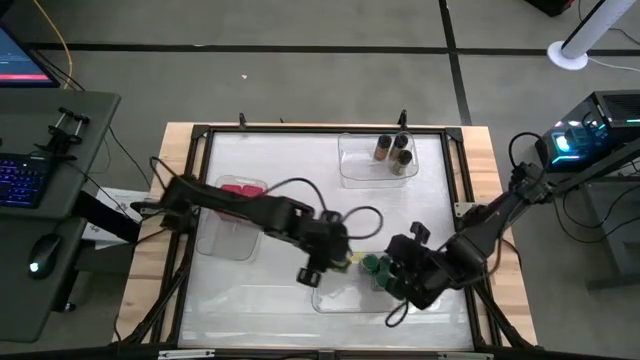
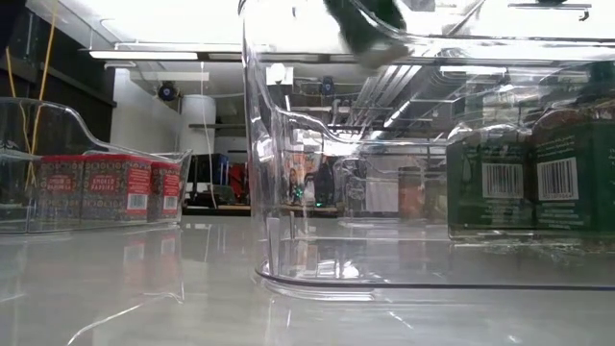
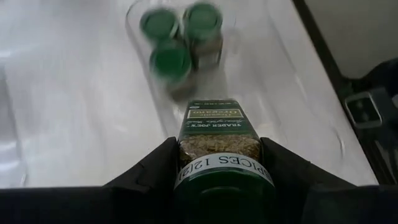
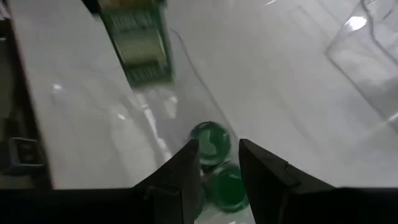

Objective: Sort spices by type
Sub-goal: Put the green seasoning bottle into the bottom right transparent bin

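Note:
My left gripper (image 1: pixel 338 262) (image 3: pixel 219 149) hangs over the table's near middle, shut on a green-lidded oregano jar (image 3: pixel 214 134). Just beyond it, three green-lidded jars (image 3: pixel 180 37) (image 1: pixel 378 265) stand upright in the near clear tray (image 1: pixel 330 300). My right gripper (image 1: pixel 398 272) (image 4: pixel 219 152) hovers open above those jars (image 4: pixel 210 140), touching none that I can see. Red boxes (image 1: pixel 240 188) (image 2: pixel 96 187) sit in the left tray. Three brown jars with dark lids (image 1: pixel 393 150) stand in the far tray. My left gripper pinches the oregano jar between its two fingers (image 3: pixel 158 168) at the lid end (image 3: pixel 221 171). The jar lies along the fingers, its base pointing away from the wrist toward the near tray. It is lifted clear and tilted, seen at the low view's top as a dark green jar (image 2: pixel 370 29).
Clear trays stand at the table's left (image 1: pixel 225 240), far right (image 1: pixel 350 172) and near middle. A black frame (image 1: pixel 195 130) rims the table. Both arms crowd the near tray. A desk with keyboard and mouse (image 1: pixel 30 185) stands left of the table.

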Controlling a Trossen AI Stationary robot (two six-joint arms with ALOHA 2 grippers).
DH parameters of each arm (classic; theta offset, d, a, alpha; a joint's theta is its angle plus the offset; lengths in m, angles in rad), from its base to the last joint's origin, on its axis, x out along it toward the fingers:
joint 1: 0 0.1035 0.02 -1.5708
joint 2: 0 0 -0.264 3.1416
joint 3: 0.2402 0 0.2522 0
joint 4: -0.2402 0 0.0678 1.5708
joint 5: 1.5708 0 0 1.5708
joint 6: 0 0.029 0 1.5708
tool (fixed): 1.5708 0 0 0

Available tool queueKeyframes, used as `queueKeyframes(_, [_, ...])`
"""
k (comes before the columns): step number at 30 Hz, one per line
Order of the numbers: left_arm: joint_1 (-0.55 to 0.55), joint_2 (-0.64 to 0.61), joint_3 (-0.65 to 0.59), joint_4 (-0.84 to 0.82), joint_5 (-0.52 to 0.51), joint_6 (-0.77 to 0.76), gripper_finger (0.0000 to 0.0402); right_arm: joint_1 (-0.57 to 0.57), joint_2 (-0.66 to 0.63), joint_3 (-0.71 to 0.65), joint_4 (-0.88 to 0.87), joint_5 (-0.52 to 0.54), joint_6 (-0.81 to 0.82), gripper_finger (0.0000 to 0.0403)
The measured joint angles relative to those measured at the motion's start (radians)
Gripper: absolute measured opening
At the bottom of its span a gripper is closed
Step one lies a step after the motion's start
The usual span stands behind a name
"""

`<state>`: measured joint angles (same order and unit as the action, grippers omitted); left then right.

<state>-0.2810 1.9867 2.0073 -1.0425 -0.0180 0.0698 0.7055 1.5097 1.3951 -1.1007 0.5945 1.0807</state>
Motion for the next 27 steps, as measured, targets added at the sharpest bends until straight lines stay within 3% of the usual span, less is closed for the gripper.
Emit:
queueKeyframes(6, [-0.004, 0.093, 0.023, 0.132, 0.018, 0.001, 0.0166, 0.038, -0.001, 0.059, -0.048, -0.001, 0.081, 0.0108])
queueKeyframes(16, [-0.003, 0.145, 0.022, 0.066, 0.051, -0.041, 0.0166, 0.023, -0.001, 0.107, -0.035, -0.012, 0.109, 0.0108])
queueKeyframes(21, [0.002, 0.148, 0.022, 0.067, 0.017, -0.007, 0.0166, 0.005, -0.001, 0.109, -0.002, -0.023, 0.109, 0.0108])
queueKeyframes(27, [0.006, 0.209, 0.019, 0.032, 0.006, -0.006, 0.0213, -0.012, -0.001, 0.109, 0.047, -0.027, 0.068, 0.0108])
